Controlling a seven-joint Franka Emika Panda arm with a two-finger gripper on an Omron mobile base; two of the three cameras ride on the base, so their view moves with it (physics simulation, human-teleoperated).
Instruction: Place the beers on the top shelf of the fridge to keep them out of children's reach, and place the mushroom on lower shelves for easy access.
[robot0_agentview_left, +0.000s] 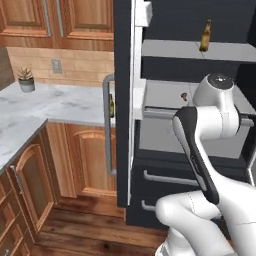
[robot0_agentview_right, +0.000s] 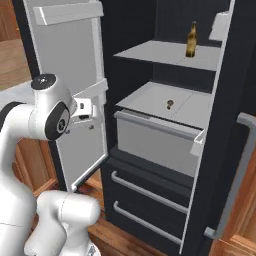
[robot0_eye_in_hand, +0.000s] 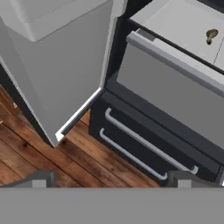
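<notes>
One beer bottle (robot0_agentview_right: 191, 40) stands upright on the top shelf (robot0_agentview_right: 155, 52) of the fridge (robot0_agentview_right: 135, 30). A second bottle (robot0_agentview_left: 111, 106) stands on the counter (robot0_agentview_left: 60, 102), left of the door. The mushroom (robot0_agentview_right: 170, 104) lies on the lower shelf (robot0_agentview_right: 150, 100). The gripper (robot0_eye_in_hand: 111, 179) is fully open and empty. Bottle glass is rigid, slippery and fragile; grasp mid-body.

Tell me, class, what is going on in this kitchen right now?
A white robot arm is stocking an open fridge. One beer bottle stands upright on the top shelf, and the small mushroom sits on the shelf below. A second bottle is out on the counter, behind the fridge door handle. The gripper is open and holds nothing, pointing at the fridge's lower drawers.
</notes>
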